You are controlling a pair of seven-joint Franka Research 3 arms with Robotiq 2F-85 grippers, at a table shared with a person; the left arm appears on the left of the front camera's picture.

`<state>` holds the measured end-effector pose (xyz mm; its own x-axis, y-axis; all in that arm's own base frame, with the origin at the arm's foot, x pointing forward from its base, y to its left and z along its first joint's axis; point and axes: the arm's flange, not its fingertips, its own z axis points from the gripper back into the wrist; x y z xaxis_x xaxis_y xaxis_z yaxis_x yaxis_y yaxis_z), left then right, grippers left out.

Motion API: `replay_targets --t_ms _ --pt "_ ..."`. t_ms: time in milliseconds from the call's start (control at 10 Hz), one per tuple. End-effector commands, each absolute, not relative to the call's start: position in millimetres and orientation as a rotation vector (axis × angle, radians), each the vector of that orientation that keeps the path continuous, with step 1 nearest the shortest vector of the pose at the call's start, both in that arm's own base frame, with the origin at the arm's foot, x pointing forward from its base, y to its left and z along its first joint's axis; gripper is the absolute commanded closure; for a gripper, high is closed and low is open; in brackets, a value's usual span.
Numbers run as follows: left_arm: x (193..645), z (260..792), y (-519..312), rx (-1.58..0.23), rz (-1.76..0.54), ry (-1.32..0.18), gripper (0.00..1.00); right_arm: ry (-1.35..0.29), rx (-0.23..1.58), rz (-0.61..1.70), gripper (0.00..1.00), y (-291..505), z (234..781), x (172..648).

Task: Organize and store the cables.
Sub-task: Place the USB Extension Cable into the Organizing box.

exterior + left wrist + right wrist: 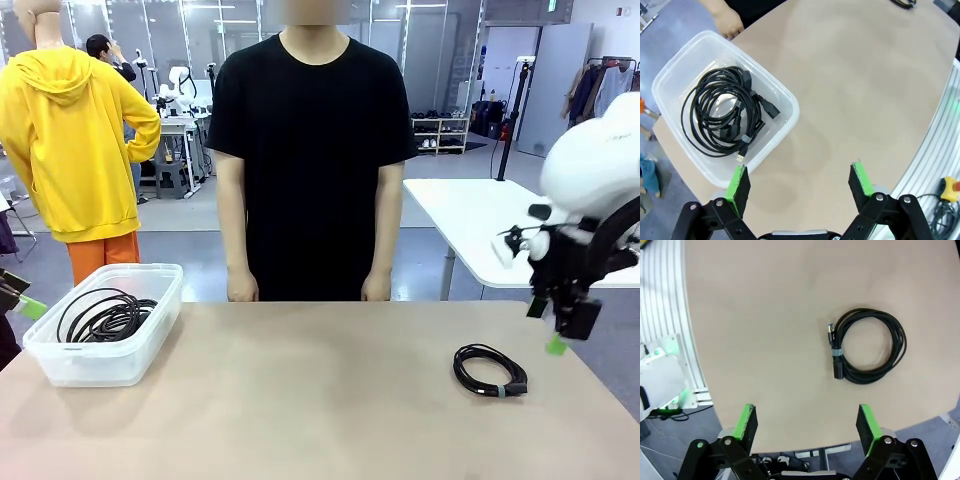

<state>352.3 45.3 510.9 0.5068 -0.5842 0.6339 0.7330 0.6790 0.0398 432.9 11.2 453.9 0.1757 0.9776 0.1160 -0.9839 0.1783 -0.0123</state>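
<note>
One coiled cable (pixel 867 346) lies flat on the tabletop (pixel 320 400) towards its right side, well apart from the clear plastic bin (pixel 60 362) at the left end. In the right wrist view the coil is almost round. A grey tie (pixel 836 354) binds its left side, where the two plug ends lie side by side along the up-down line of that picture, one plug tip pointing to the top edge. The right end effector (pixel 806 412) hangs above the tabletop's edge near this coil, its fingers spread wide and empty.

A bundle of cables (pixel 727 117) lies flat inside the bin, its long axis following the bin's length. A USB plug (pixel 741 156) sticks out of it towards the left end effector (pixel 797 172), which hovers just beside the bin, wide open and holding nothing.
</note>
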Motion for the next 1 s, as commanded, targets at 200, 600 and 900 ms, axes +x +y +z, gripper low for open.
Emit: replay_targets --t_ms 200,600,900 --pt "348 511 43 -0.241 -0.797 -0.641 0.00 -0.125 0.007 1.389 0.00 32 368 446" --pt "348 511 43 -0.241 -0.797 -0.641 0.00 -0.165 -0.002 1.405 0.00 30 322 459" --pt "348 511 43 -0.241 -0.797 -0.641 0.00 -0.162 0.016 1.384 0.00 19 309 470"
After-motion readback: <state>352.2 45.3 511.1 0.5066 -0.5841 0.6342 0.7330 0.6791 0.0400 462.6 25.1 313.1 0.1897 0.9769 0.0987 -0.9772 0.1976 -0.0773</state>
